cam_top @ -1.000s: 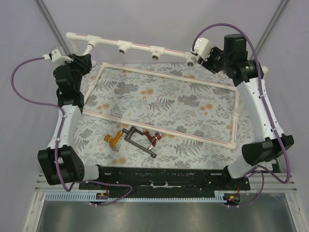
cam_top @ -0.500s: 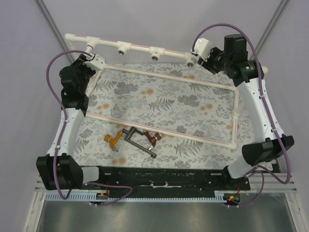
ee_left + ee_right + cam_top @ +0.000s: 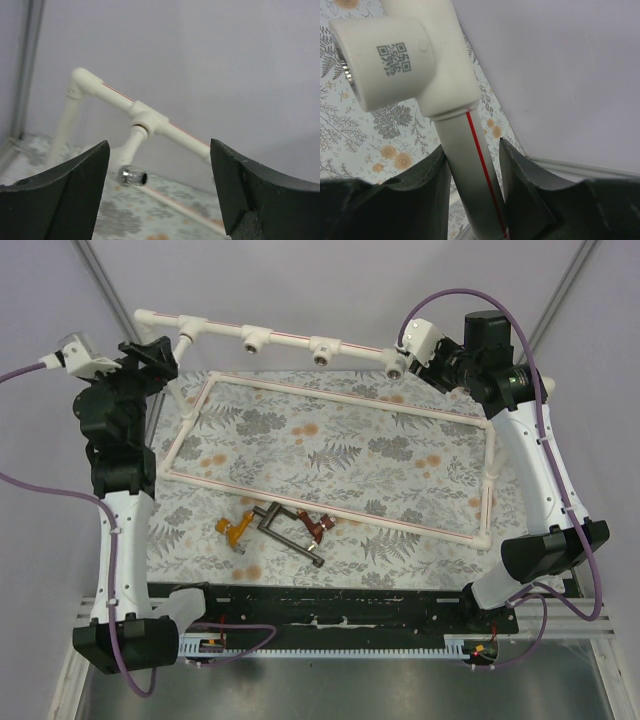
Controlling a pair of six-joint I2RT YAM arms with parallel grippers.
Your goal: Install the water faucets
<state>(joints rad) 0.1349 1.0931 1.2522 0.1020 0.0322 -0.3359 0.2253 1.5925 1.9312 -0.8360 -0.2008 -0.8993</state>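
A white faucet (image 3: 131,155) with a chrome spout tip hangs from the leftmost tee of the white pipe rail (image 3: 290,337). My left gripper (image 3: 159,150) stands open just in front of it, with nothing between its fingers; in the top view it (image 3: 150,353) is at the rail's left end. The right gripper (image 3: 472,155) is shut on the rail's pipe below the end socket (image 3: 385,57), at the rail's right end (image 3: 415,352). An orange-yellow faucet (image 3: 233,529), a dark grey faucet (image 3: 290,534) and a red-brown faucet (image 3: 318,527) lie on the mat.
A rectangular white pipe frame (image 3: 330,392) lies on the floral mat (image 3: 350,455). Three open metal-ringed tee sockets (image 3: 322,348) face forward along the rail. Purple cables loop off both arms. Tent walls close in behind and at the sides.
The left gripper has opened wide and let go of the white faucet. Its wrist twisted one way and back, and the arm has pulled up and to the left. The right arm has not moved.
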